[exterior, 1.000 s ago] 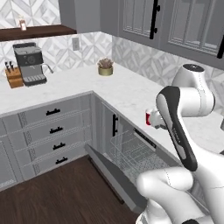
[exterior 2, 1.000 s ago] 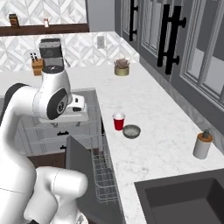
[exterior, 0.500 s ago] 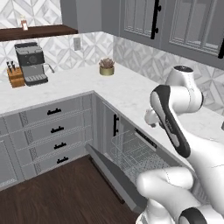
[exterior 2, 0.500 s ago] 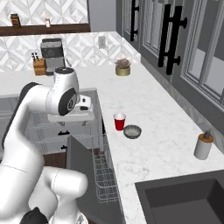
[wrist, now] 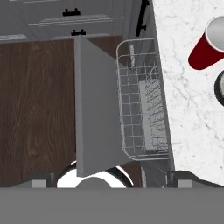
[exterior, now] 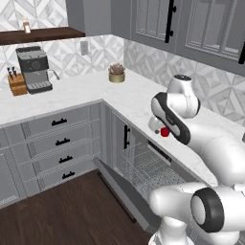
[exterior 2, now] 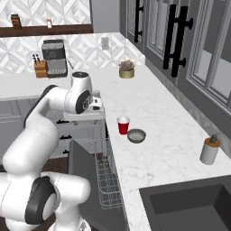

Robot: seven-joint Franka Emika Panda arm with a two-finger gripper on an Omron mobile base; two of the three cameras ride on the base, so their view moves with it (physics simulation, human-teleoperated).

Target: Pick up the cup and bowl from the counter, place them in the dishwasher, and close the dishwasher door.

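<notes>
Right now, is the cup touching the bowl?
Apart. The right base view shows the cup and the bowl on the counter with bare marble between them.

The white marble counter (exterior 2: 149, 108) carries the red cup (exterior 2: 123, 125) just beside the grey bowl (exterior 2: 136, 135).

The silver wire dishwasher rack (wrist: 142, 100) lies uncovered above the dropped flat grey dishwasher door (wrist: 94, 109); the small red tapered cup (exterior 2: 123, 125) stands just beside the small shallow grey bowl (exterior 2: 136, 135).

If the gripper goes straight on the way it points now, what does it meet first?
Probably the open dishwasher door or the wire rack beside it; depth is unclear. The cup lies off to the side.
</notes>
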